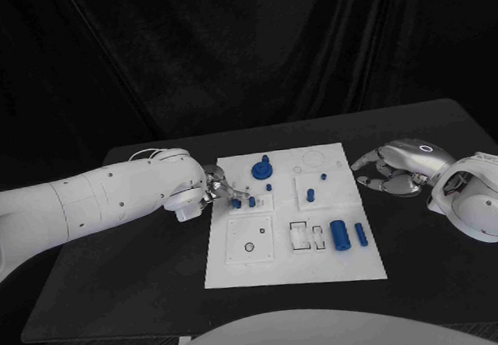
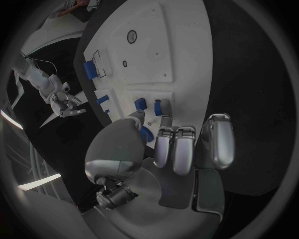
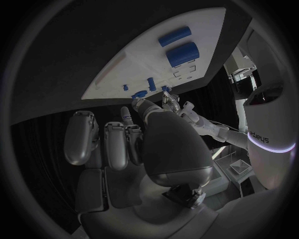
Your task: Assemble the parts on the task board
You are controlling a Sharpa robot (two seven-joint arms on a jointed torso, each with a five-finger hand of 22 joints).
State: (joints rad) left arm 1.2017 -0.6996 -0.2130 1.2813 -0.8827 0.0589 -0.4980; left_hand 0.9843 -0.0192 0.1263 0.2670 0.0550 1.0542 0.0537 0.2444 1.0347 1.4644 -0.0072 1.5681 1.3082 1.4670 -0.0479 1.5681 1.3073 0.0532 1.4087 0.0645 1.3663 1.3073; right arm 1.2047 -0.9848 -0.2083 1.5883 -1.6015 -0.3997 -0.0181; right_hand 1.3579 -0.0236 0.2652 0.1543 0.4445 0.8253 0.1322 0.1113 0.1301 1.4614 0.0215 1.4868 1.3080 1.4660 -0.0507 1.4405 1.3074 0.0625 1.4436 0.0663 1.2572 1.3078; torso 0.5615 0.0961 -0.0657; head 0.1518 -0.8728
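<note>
A black table point(image 1: 118, 290) stands before dark curtains, and the white task board point(image 1: 294, 258) lies at its middle. On the board, a round blue part point(image 1: 261, 170) sits near the far edge, two small blue pegs point(image 1: 243, 202) stand near the board's left edge, and two blue cylinders point(image 1: 349, 235) lie toward its right side. The left hand point(image 1: 207, 191) is at the board's left edge, fingers reaching down to the small pegs; whether it grips one I cannot tell. The right hand point(image 1: 392, 168) hovers just off the board's right edge, fingers curled inward, holding nothing.
</note>
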